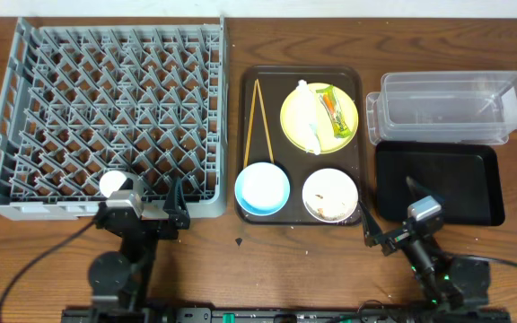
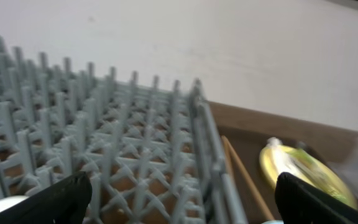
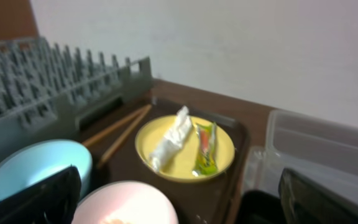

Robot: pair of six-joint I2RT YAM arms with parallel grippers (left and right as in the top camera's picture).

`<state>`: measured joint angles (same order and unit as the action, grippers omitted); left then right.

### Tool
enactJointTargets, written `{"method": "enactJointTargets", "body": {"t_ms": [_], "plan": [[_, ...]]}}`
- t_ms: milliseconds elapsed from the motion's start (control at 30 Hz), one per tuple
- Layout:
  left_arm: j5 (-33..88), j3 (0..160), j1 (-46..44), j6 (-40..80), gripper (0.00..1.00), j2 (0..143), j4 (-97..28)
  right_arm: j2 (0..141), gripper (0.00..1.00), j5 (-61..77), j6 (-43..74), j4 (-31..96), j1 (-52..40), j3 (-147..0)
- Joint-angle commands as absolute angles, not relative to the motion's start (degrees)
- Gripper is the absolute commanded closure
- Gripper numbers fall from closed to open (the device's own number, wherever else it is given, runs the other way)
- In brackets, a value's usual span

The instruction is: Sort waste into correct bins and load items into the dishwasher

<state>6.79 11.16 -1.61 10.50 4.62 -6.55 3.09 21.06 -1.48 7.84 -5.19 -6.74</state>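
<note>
Table (image 1: pixel 240 260): brown tray (image 1: pixel 281 154) holds yellow plate (image 1: pixel 291 121) with white wrapper (image 1: pixel 307 121), snack wrapper (image 1: pixel 333 112); blue bowl (image 1: pixel 262 188), white bowl (image 1: pixel 326 187), chopsticks (image 1: pixel 260 126); jaws wide, empty.

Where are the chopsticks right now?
Overhead view: the chopsticks lie at the left edge of the brown tray, between the dish rack and the yellow plate.

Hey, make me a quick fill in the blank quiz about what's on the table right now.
Both the crumpled white wrapper and the green-and-orange wrapper lie on the yellow ____.
The food scraps sit in the ____ bowl.
The chopsticks lie on the ____ serving tray.
Missing words: plate, white, brown.
</note>
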Motion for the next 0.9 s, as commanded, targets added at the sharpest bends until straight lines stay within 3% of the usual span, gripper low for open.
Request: {"method": "enactJointTargets", "body": {"t_ms": [0, 300, 467, 700, 867], "plan": [[15.4, 26.2, -1.4, 11.3, 0.05, 15.2, -13.0, 10.5, 0.01, 22.6, 4.1, 13.1, -4.8, -20.1], [27.3, 55.0, -1.4, 11.3, 0.05, 43.3, -36.4, 43.6, 0.01, 24.1, 5.3, 38.2, -5.0, -52.8], [28.1, 62.5, -1.4, 11.3, 0.05, 51.9, -44.5, 61.1, 0.01, 24.0, 4.3, 49.7, -4.9, -68.8], [31.7, 62.5, -1.4, 11.3, 0.05, 53.9, -44.5, 76.0, 0.01, 37.7, 9.0, 41.6, -6.1, -72.6], [34.1, 62.5, -1.4, 11.3, 0.05, 53.6, -44.6, 85.9, 0.01, 26.9, 10.0, 41.4, -13.5, -76.3]]}}
